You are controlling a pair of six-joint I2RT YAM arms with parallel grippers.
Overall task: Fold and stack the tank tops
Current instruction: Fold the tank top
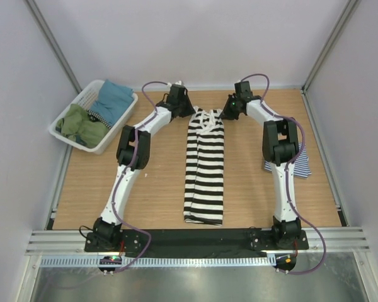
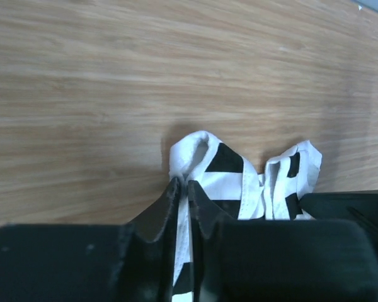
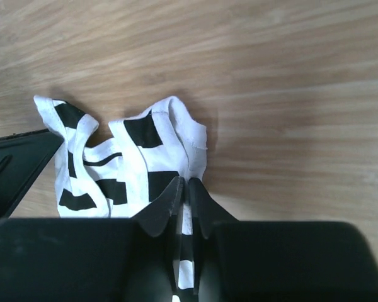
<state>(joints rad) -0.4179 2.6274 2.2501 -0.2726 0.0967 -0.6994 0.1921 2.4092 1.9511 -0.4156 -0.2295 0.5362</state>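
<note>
The broad black-and-white striped tank top (image 1: 205, 167) lies as a long narrow strip down the middle of the table, its straps at the far end. My left gripper (image 1: 190, 112) is shut on its left strap (image 2: 195, 157); the cloth runs between the jaws in the left wrist view. My right gripper (image 1: 225, 113) is shut on its right strap (image 3: 179, 135). The two grippers sit close together at the far end. The thin navy-and-white striped tank top (image 1: 295, 165) lies folded flat at the right, partly hidden behind my right arm.
A white slatted basket (image 1: 75, 114) at the far left holds a teal cloth (image 1: 111, 99) and a green cloth (image 1: 82, 124). The wooden table (image 1: 157, 189) ends in a black strip at the near edge. Grey walls enclose the sides.
</note>
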